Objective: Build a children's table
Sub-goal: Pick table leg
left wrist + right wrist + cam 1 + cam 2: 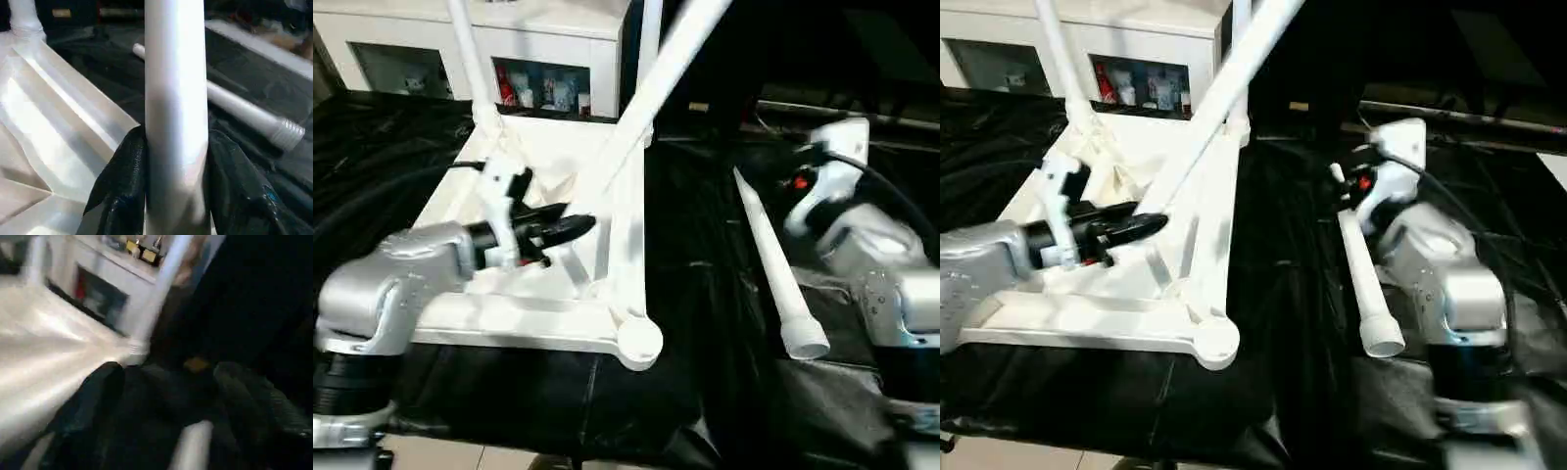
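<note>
The left gripper (173,196) pinches a tilted white leg (651,93) by its near end, up above the table top (533,323) and clear of its front-right corner socket (639,341). To seat it well, I judge the leg should be brought upright over that socket before pressing. The right gripper (166,401), fingers spread and empty, hovers over the loose leg (1363,284) on the black cloth (705,313) just right of the top; room there looks tight.
</note>
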{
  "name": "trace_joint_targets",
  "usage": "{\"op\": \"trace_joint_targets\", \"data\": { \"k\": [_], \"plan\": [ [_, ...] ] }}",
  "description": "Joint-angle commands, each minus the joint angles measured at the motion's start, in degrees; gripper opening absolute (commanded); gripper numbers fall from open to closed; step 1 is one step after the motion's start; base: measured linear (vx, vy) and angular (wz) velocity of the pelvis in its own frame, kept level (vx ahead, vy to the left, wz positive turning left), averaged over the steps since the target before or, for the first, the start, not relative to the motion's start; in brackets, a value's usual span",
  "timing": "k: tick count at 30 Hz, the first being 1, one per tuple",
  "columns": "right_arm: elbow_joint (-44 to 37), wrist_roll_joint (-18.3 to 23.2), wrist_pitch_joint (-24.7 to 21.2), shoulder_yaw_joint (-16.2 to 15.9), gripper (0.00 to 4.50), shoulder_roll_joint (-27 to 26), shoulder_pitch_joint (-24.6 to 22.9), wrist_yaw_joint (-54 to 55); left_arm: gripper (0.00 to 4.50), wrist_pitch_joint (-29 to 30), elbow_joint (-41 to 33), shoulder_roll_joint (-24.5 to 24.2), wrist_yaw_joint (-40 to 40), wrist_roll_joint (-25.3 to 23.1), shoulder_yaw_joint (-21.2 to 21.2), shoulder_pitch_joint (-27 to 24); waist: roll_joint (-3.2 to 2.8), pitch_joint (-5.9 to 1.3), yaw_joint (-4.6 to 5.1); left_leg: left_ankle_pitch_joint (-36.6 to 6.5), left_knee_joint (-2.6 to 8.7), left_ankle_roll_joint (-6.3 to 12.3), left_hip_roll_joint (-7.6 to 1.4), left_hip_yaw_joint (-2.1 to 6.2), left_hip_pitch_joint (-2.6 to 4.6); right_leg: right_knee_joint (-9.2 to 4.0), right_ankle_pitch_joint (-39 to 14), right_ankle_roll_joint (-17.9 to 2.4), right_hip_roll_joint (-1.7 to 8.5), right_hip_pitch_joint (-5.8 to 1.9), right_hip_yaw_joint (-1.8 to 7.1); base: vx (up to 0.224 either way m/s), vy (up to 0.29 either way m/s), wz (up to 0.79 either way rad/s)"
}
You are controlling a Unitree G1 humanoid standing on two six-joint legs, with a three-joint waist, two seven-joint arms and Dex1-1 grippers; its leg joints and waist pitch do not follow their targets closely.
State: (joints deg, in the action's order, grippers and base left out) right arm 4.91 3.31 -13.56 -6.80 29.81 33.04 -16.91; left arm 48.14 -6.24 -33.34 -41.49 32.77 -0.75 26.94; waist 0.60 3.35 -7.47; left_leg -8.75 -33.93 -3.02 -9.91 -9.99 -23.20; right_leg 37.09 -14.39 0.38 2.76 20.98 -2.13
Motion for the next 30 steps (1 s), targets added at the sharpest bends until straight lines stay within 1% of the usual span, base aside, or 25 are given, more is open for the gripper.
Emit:
{"op": "trace_joint_targets", "data": {
  "k": [1, 3, 4, 5, 6, 7, 8, 9, 10, 12, 14, 15, 16, 17, 18, 19, 21, 23, 25, 26, 27, 29, 30],
  "plan": [
    [1.66, -13.24, 10.84, -5.78, 3.61, 5.26, 3.58, 2.10, 1.41, 1.04, -1.69, -1.70, -1.74, -0.46, -1.31, 1.05, 0.10, -3.86, 0.26, -6.80, 3.37, -4.45, -2.62, 0.75, 2.18, -4.12, -1.11, -7.70, 4.79, -1.41, 2.57, 0.000, 0.000, 0.00],
    [3.95, -17.18, 15.00, -7.23, 3.68, 7.00, 5.36, 2.84, 1.41, 1.71, -2.33, -2.54, -2.41, -0.28, -1.92, 1.04, -0.02, -3.93, 0.12, -7.26, 3.25, -4.05, -2.80, 0.81, 2.35, -4.06, -1.21, -7.99, 4.89, -1.43, 2.59, 0.000, 0.000, 0.00],
    [4.96, -18.18, 16.32, -7.38, 3.68, 7.33, 5.95, 3.28, 1.41, 2.00, -2.47, -2.73, -2.56, -0.20, -2.05, 1.08, -0.01, -3.88, 0.35, -7.03, 3.15, -3.30, -2.66, 0.80, 2.16, -3.86, -0.04, -8.34, 4.72, -1.50, 2.66, 0.000, 0.000, 0.00],
    [5.70, -19.05, 17.13, -7.88, 3.71, 7.72, 6.34, 3.51, 1.41, 2.13, -2.64, -2.88, -2.72, -0.15, -2.18, 1.09, -0.07, -3.87, 0.34, -7.23, 3.06, -2.68, -2.68, 0.72, 2.27, -3.88, 0.79, -8.66, 4.61, -1.46, 2.70, 0.000, 0.000, 0.00],
    [6.69, -20.20, 18.21, -8.54, 3.71, 8.24, 6.86, 3.81, 1.41, 2.30, -2.86, -3.07, -2.93, -0.08, -2.36, 1.11, 0.10, -3.94, 0.37, -6.88, 3.03, -2.49, -2.73, 0.77, 2.18, -3.77, 1.56, -8.92, 4.63, -1.54, 2.65, 0.000, 0.000, 0.00],
    [8.24, -22.10, 20.10, -9.50, 3.71, 8.95, 7.54, 4.31, 1.41, 2.31, -2.96, -3.36, -3.46, -0.17, -2.67, 1.20, 0.07, -3.97, 0.39, -6.65, 2.99, -2.15, -2.75, 0.83, 2.16, -3.67, 2.57, -9.46, 4.55, -1.56, 2.54, 0.000, 0.000, 0.00],
    [12.99, -25.13, 23.92, -11.67, 3.71, 10.08, 9.35, 5.13, 1.41, 2.57, -3.78, -4.16, -4.70, -0.25, -3.49, 1.24, 0.38, -3.93, 0.45, -7.05, 2.93, -1.82, -2.77, 0.79, 2.16, -3.71, 2.58, -9.86, 4.57, -1.60, 2.52, 0.000, 0.000, 0.00],
    [15.29, -26.85, 25.43, -12.88, 3.71, 10.57, 10.26, 6.19, 1.41, 2.87, -4.21, -4.47, -5.05, -0.15, -3.71, 1.22, 0.42, -3.93, 0.47, -7.27, 2.91, -1.71, -2.72, 0.80, 2.11, -3.67, 2.20, -10.05, 4.57, -1.69, 2.47, 0.000, 0.000, 0.00],
    [16.90, -27.74, 26.12, -13.74, 3.71, 10.82, 10.87, 6.49, 1.41, 3.07, -4.61, -4.72, -5.34, -0.02, -3.86, 1.17, 0.45, -3.90, 0.67, -7.55, 2.80, -1.54, -2.64, 0.71, 2.12, -3.69, 1.50, -10.50, 4.53, -1.61, 2.46, 0.000, 0.000, 0.00],
    [20.40, -29.80, 28.26, -15.21, 3.71, 11.05, 12.13, 7.38, 1.41, 3.27, -5.38, -5.26, -6.06, 0.26, -4.11, 1.10, 0.37, -3.84, 0.84, -7.95, 2.69, -1.40, -2.68, 0.68, 2.04, -3.72, 1.21, -10.75, 4.53, -1.63, 2.53, 0.000, 0.000, 0.00],
    [23.51, -31.70, 30.43, -15.71, 3.71, 10.66, 13.22, 8.40, 1.41, 3.61, -6.23, -6.07, -7.00, 0.73, -4.53, 0.94, 0.85, -3.82, 1.20, -7.59, 2.58, -1.01, -2.59, 0.62, 1.81, -3.64, 1.95, -10.68, 4.38, -1.80, 2.55, 0.000, 0.000, 0.00],
    [24.59, -32.23, 31.30, -15.66, 3.71, 10.33, 13.58, 8.78, 1.41, 3.68, -6.76, -6.62, -7.67, 0.78, -4.93, 0.72, 0.96, -3.88, 1.24, -7.18, 2.55, -0.90, -2.59, 0.67, 1.76, -3.47, 2.16, -10.66, 4.40, -1.87, 2.51, 0.000, 0.000, 0.00],
    [25.30, -32.54, 31.93, -15.53, 3.71, 10.07, 13.81, 9.04, 1.41, 3.72, -7.09, -6.98, -8.11, 0.78, -5.21, 0.57, 0.76, -3.86, 1.30, -7.32, 2.46, -0.70, -2.60, 0.62, 1.85, -3.50, 2.08, -10.59, 4.39, -1.73, 2.55, 0.000, 0.000, 0.00],
    [26.97, -34.05, 33.13, -15.95, 3.71, 9.80, 14.73, 10.74, 1.41, 4.31, -7.44, -7.45, -8.65, 1.02, -5.46, 0.40, 0.87, -3.85, 1.39, -7.15, 2.47, -0.77, -2.64, 0.64, 1.80, -3.41, 2.03, -10.73, 4.40, -1.70, 2.53, 0.000, 0.000, 0.00],
    [26.97, -34.05, 33.13, -15.95, 3.71, 9.80, 14.73, 10.74, 1.41, 4.31, -7.44, -7.45, -8.65, 1.02, -5.46, 0.40, 0.85, -3.85, 1.45, -7.05, 2.48, -0.85, -2.59, 0.62, 1.82, -3.41, 2.24, -10.77, 4.26, -1.73, 2.47, 0.000, 0.000, 0.00],
    [27.39, -34.33, 34.09, -15.92, 3.71, 9.68, 15.06, 11.86, 1.41, 4.51, -7.45, -7.61, -8.80, 1.02, -5.56, 0.36, 1.27, -3.86, 1.60, -6.68, 2.47, -0.80, -2.64, 0.58, 1.83, -3.33, 3.13, -10.93, 4.21, -1.79, 2.47, 0.000, 0.000, 0.00],
    [27.76, -34.51, 36.23, -15.65, 3.71, 9.55, 15.44, 13.94, 1.41, 4.38, -6.61, -6.99, -7.89, 0.64, -4.99, 0.40, 1.37, -3.85, 1.63, -6.26, 2.39, -0.59, -2.62, 0.56, 1.78, -3.18, 3.90, -10.87, 4.25, -1.83, 2.49, 0.000, 0.000, 0.00],
    [27.75, -33.57, 36.97, -15.03, 3.71, 9.26, 15.32, 14.19, 1.41, 4.38, -5.62, -6.27, -7.01, 0.58, -4.20, 0.67, 1.27, -3.81, 1.72, -6.56, 2.32, -0.56, -2.62, 0.55, 1.86, -3.18, 4.05, -10.75, 4.25, -1.80, 2.52, 0.000, 0.000, 0.00],
    [28.34, -35.01, 37.71, -15.49, 3.71, 9.39, 15.54, 15.29, 1.41, 3.99, -5.71, -6.72, -7.78, 0.39, -4.47, 0.57, 1.30, -3.78, 1.75, -6.64, 2.37, -0.51, -2.63, 0.57, 1.84, -3.20, 4.09, -10.58, 4.18, -1.79, 2.50, 0.000, 0.000, 0.00],
    [28.57, -35.04, 38.23, -15.34, 3.71, 9.32, 15.53, 15.57, 1.41, 4.06, -5.60, -6.64, -7.62, 0.43, -4.38, 0.59, 1.30, -3.78, 1.78, -6.79, 2.38, -0.58, -2.64, 0.58, 1.89, -3.18, 4.10, -10.57, 4.15, -1.77, 2.50, 0.000, 0.000, 0.00],
    [28.77, -35.25, 39.57, -14.77, 3.71, 9.19, 15.36, 16.77, 1.41, 4.08, -5.19, -6.43, -7.22, 0.41, -4.19, 0.68, 1.66, -3.76, 1.79, -6.82, 2.38, -0.54, -2.65, 0.52, 1.86, -3.24, 4.00, -10.54, 4.19, -1.80, 2.52, 0.000, 0.000, 0.00],
    [28.94, -35.44, 41.06, -13.71, 3.71, 8.93, 15.29, 18.48, 1.41, 4.19, -4.93, -6.59, -7.09, -0.02, -4.27, 0.67, 1.52, -3.70, 1.70, -7.55, 2.39, -0.92, -2.61, 0.53, 1.89, -3.33, 2.43, -10.32, 4.27, -1.73, 2.52, 0.000, 0.000, 0.00],
    [28.90, -35.68, 41.39, -13.48, 3.71, 8.94, 15.32, 19.20, 1.41, 4.21, -4.92, -6.67, -7.11, -0.18, -4.32, 0.63, 1.53, -3.72, 1.72, -7.55, 2.41, -1.04, -2.62, 0.54, 1.88, -3.30, 2.45, -10.28, 4.23, -1.76, 2.52, 0.000, 0.000, 0.00]
  ]
}}
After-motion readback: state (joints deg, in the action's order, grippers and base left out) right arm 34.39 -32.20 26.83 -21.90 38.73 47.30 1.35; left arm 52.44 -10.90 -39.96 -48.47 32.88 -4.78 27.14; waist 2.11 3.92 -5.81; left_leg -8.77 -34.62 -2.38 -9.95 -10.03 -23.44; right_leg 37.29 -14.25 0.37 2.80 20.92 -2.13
